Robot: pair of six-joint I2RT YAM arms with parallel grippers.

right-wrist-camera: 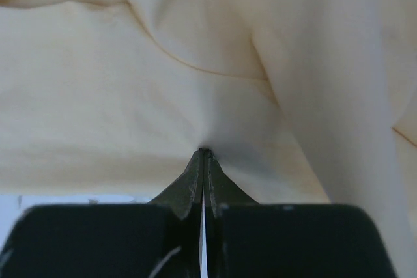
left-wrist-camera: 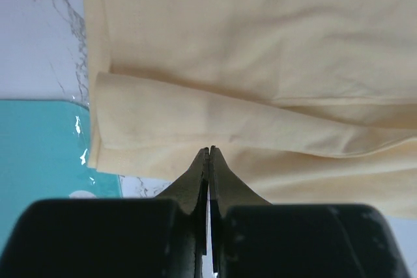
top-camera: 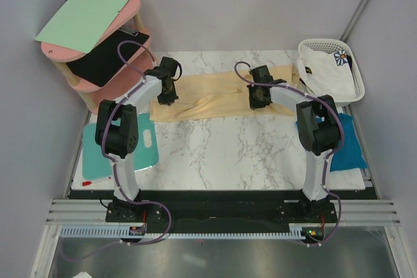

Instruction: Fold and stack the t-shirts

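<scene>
yellow shirt (top-camera: 215,96): lies as a long wrinkled band across the far half of the table (top-camera: 215,154), its near side folded over. All places below are taken from it

- far left of it, off the table: pink rack (top-camera: 65,53), green clipboard (top-camera: 85,14) tilted on top, dark slab on the tier below
- left of its left end and nearer: board (top-camera: 124,151) flat on the table. In the left wrist view the folded corner meets the board's edge; touching or overlapping, cannot tell
- nearer again, past the board: red pen (top-camera: 96,178)
- at its left end: left gripper (left-wrist-camera: 208,151), fingers pressed together with only a sliver between them, tips above the cloth, holding nothing
- on its right part: right gripper (right-wrist-camera: 204,152), fingers closed, cloth smooth under the tips, not pinched
- just right of its right end: basket (top-camera: 326,45) holding the white shirt (top-camera: 322,73), bundled, flower print showing at the top
- right and nearer: teal shirt (top-camera: 345,144), crumpled at the table's edge, partly behind the right arm
</scene>
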